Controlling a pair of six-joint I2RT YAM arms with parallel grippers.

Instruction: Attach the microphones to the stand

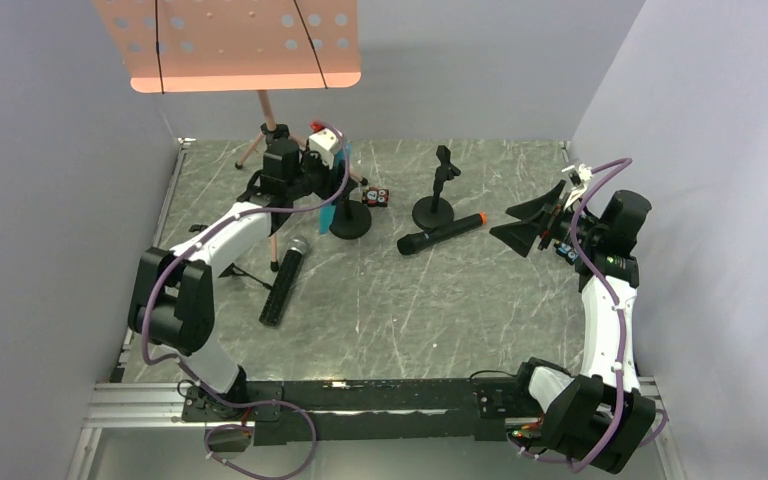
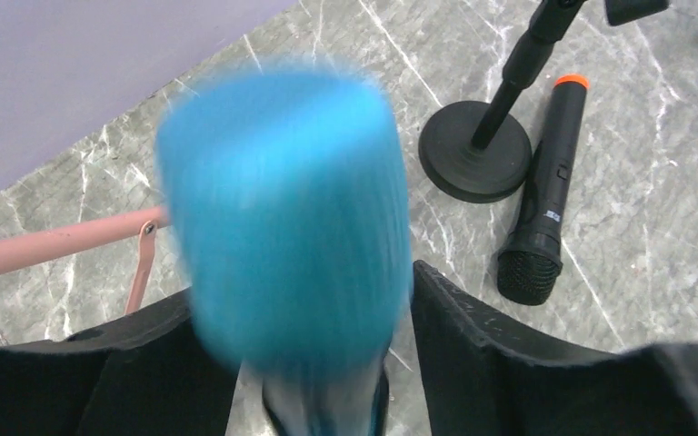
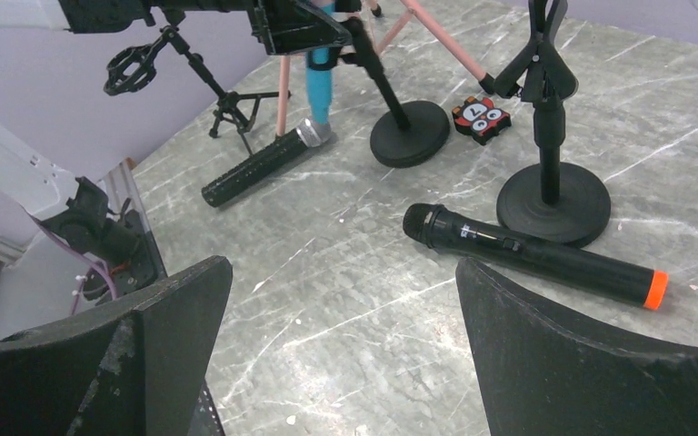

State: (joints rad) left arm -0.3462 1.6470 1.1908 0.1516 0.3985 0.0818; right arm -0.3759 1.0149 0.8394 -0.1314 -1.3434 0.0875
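Note:
My left gripper is opening around the bright blue microphone, upright beside a black round-base stand. In the left wrist view the blue microphone is blurred and fills the space between my fingers. The black microphone with the orange end lies flat against a second stand with an empty clip. The black microphone with the silver mesh head lies on the table at the left. My right gripper is open and empty, right of the orange-ended microphone.
A pink music stand on tripod legs stands at the back left. A small black tripod is by the left wall. A small red-and-black block lies between the two stands. Walls close in the left, back and right sides.

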